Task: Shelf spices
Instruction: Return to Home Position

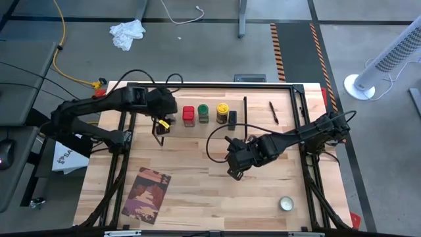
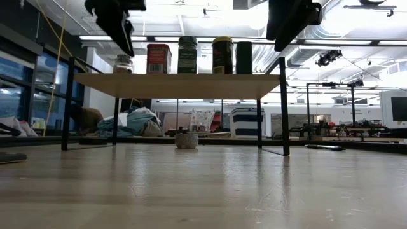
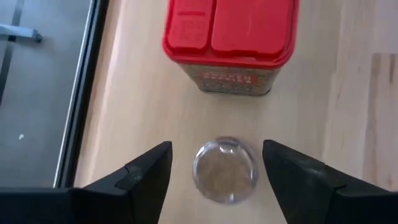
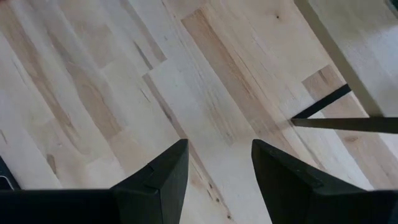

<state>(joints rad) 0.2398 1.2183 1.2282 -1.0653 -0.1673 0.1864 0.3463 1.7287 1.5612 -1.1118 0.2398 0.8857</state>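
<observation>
Left gripper (image 3: pixel 217 149) fingers spread wide, tiny clear jar (image 3: pixel 225 171) standing free between them on the shelf (image 3: pixel 137 93), red-topped tin (image 3: pixel 231 37) just beyond. Right gripper (image 4: pixel 219 149) fingers parted too, over the table (image 4: pixel 93 93). Shelving looks done; next, lift straight clear, homeward.

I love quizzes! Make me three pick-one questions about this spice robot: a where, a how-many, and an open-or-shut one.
1. Where is the tiny clear jar? A on the shelf, beside the red spice can; B on the floor; C under the shelf.
2. How many spice containers stand on the shelf? A three; B five; C seven.
3. The left gripper and right gripper are: A both shut; B both open; C one shut.
Answers: 1 A, it stands by the red can. 2 B, five in a row in the low view. 3 B, left fingers flank the jar untouching, right's gape above the table.
</observation>
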